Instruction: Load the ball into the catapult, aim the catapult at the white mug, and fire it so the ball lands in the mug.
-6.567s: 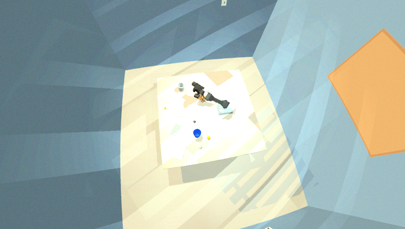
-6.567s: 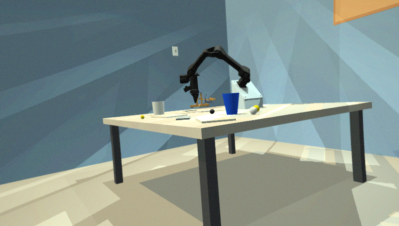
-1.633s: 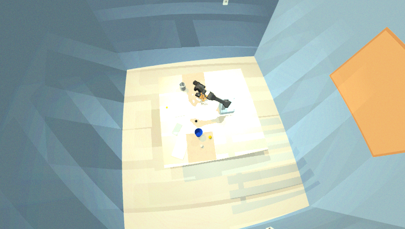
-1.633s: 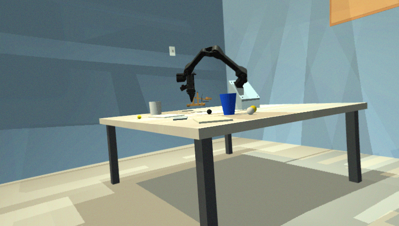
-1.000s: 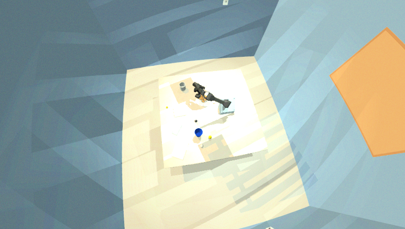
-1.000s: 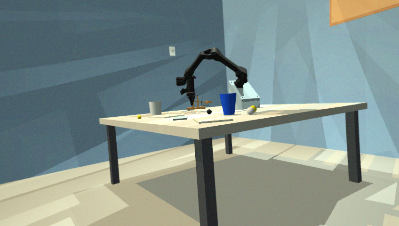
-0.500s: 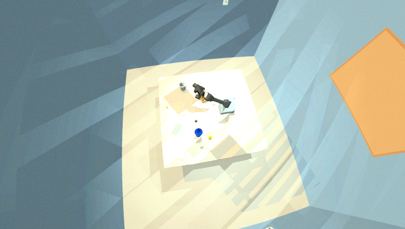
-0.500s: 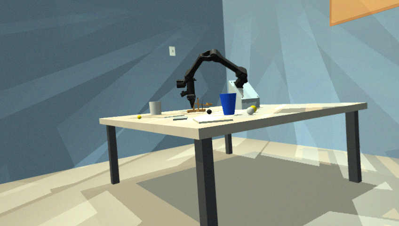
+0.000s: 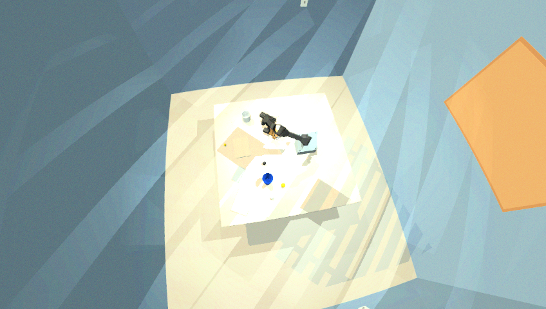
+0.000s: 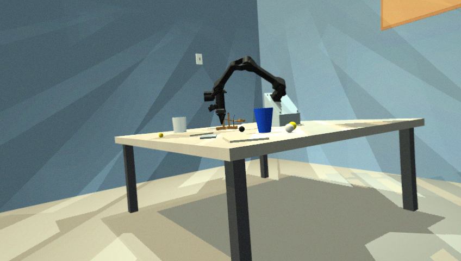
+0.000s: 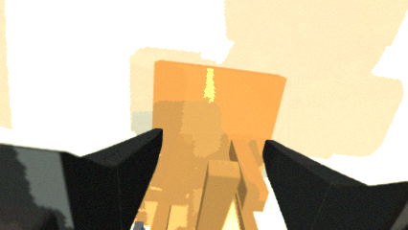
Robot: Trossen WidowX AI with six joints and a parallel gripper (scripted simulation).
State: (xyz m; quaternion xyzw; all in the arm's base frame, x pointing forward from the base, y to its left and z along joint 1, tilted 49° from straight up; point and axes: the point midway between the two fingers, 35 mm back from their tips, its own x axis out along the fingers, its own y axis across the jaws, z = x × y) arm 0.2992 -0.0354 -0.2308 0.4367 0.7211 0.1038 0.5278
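Out across the whole scene, a pale, dark-legged bench (image 9: 333, 114) (image 10: 323, 137), streaked with light and shadow. Up over it now, a black six-joint arm (image 9: 293, 136) (image 10: 263, 73), arched high in the exterior view and reaching down at its far end. Behind, under the shoulder, a light grey sloped pedestal (image 9: 313, 147) (image 10: 289, 118). Right below the wrist, an orange wooden catapult (image 9: 273, 134) (image 10: 231, 127) (image 11: 220, 105), flat on its base, upright post and all. And close in there, the jaws (image 10: 222, 122), spread apart, pointing down at the catapult, with orange timber visible in the gap from the wrist camera; contact with the wood, impossible to tell. Over to another part of the bench, a tall blue tapered cup (image 9: 267, 178) (image 10: 263, 120), standing upright. Near the catapult, off beyond the arm's end, the target: the white mug (image 9: 246, 116) (image 10: 179, 124), upright, too. Down to the balls: a white ball (image 9: 271, 197) (image 10: 288, 128) and a larger yellow ball (image 9: 282, 185) (image 10: 293, 124), both near the blue cup; a black ball (image 9: 264, 163) (image 10: 241, 129), between cup and catapult; lastly a small yellow ball (image 9: 225, 144) (image 10: 160, 135), near the bench's edge. All four on the bench; which one for loading, impossible to tell.
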